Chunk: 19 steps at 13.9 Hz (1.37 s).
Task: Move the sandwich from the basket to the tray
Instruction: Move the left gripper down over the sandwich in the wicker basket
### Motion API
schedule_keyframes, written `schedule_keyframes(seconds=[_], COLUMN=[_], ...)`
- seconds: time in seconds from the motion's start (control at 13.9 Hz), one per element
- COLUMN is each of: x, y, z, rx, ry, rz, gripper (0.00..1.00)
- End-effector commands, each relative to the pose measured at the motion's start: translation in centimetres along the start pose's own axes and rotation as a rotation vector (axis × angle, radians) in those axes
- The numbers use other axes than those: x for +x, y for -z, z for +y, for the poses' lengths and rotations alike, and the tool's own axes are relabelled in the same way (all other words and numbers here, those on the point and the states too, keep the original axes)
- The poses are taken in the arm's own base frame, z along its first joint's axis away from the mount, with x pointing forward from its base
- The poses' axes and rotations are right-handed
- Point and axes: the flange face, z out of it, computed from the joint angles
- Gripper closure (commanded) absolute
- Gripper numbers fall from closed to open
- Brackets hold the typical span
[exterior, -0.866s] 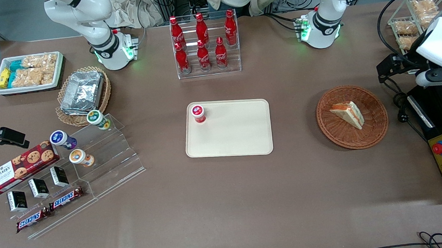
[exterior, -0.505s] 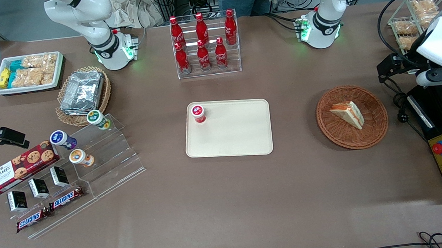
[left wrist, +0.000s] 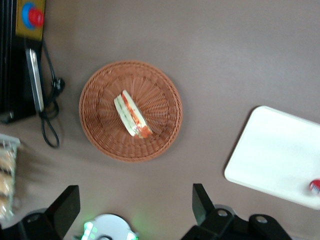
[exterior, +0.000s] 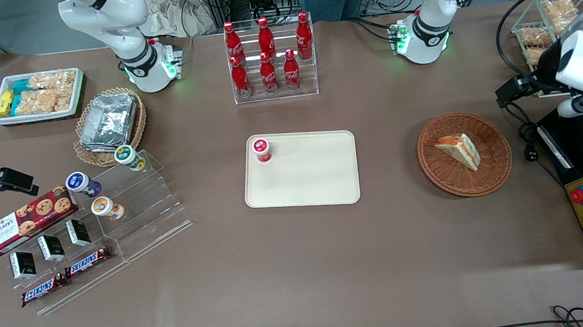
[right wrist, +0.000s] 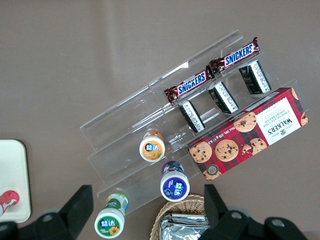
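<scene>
Standing on edge near the middle of the basket [exterior: 427,164]: the sandwich [exterior: 459,151], thin end aimed at about five o'clock in the front view. Filling edge exposed along one long side, so probably best pinched across the two bread faces. Untouched, nothing resting on or against it.

From the basket, at about one o'clock in the front view: the gripper [left wrist: 135,191], raised over the table toward the working arm's end and not yet above the rim. Fingers [left wrist: 67,205] spread wide apart, holding nothing. Probably kept wide so as to straddle the wedge once lowered.

At nine o'clock from the basket, well apart: the tray [exterior: 313,182]. Mostly bare, apart from a small red-capped cup [exterior: 261,149] standing at its ten o'clock corner. Plenty of free surface toward the basket's side for setting the sandwich down without nudging the cup.

By the look of it, reaching stage only; grasp and carry yet to come.
</scene>
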Motion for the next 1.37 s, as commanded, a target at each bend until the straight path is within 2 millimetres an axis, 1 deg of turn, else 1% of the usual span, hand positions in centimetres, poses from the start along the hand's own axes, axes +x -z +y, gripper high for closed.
schedule_keyframes(seconds=[0.0, 0.07, 0.22, 0.29, 0.43, 0.58, 0.65, 0.72, 0.79, 0.94, 1.01, 1.08, 1.23, 1.3], x=[-1.9, -2.2, -2.8, -3.3, -4.0, -3.9, -3.7, -3.4, -3.1, -2.7, -2.5, -2.4, -2.8, -2.8], y=[-2.1, -2.7, -5.6, -7.5, -12.6, -16.1, -17.6, -19.7, -21.2, -25.3, -27.8, -29.7, -32.9, -34.3], z=[1.0, 0.9, 0.5, 0.0, -0.6, -0.9, -0.9, -0.9, -0.9, -1.0, -1.1, -1.2, -1.4, -1.6], rx=[0.039, 0.049, 0.057, 0.043, 0.069, 0.062, 0.062, 0.076, 0.079, 0.124, 0.169, 0.194, 0.195, 0.194], ry=[0.105, 0.151, 0.184, 0.208, 0.286, 0.348, 0.382, 0.409, 0.420, 0.450, 0.457, 0.464, 0.450, 0.442], rz=[-0.033, -0.039, -0.034, -0.018, -0.032, -0.020, -0.022, -0.038, -0.023, -0.020, -0.026, -0.010, 0.016, 0.016], gripper=[0.00, 0.00, 0.00, 0.00, 0.00, 0.00, 0.00, 0.00, 0.00, 0.00, 0.00, 0.00, 0.00, 0.00])
